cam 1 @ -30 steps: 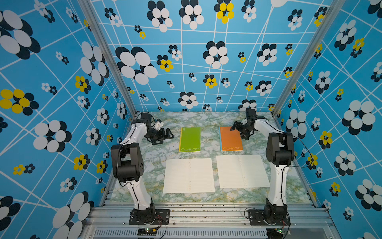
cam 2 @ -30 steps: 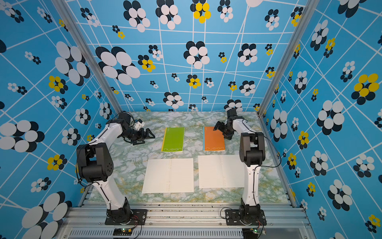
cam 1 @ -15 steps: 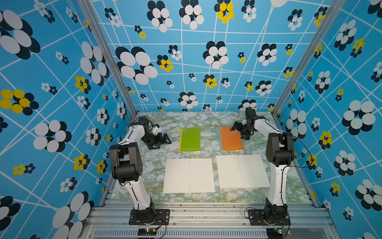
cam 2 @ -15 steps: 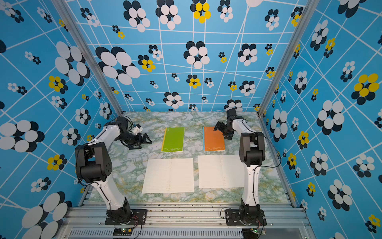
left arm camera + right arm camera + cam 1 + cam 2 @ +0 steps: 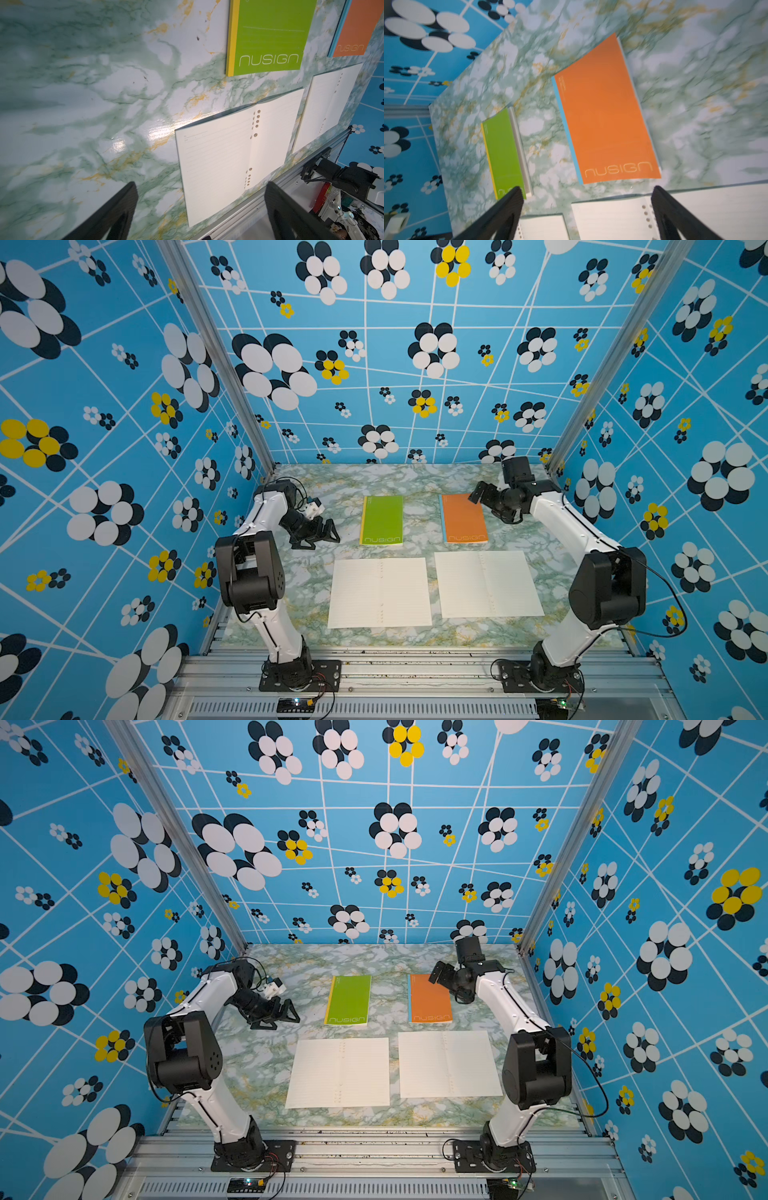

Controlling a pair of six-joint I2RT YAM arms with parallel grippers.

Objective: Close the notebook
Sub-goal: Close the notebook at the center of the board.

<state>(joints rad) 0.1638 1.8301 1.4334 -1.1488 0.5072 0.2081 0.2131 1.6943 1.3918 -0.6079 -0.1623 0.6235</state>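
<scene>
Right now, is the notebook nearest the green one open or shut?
Open. The notebook lies spread flat, both lined pages facing up, holes along its middle fold.

Marbled table (image 5: 332, 481): closed green notebook (image 5: 381, 520), closed orange notebook (image 5: 463, 518); open notebooks (image 5: 380, 593) (image 5: 488, 584) flat nearer front

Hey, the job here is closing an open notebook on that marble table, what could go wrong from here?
1. The left open notebook lies flat on the table; the open left gripper might shove it rather than catch a page edge.
2. The right open notebook sits close beside it, so a sliding book could bump it.
3. The open right gripper hangs by the closed orange notebook, which needs no closing; a move there is likely wasted.
</scene>
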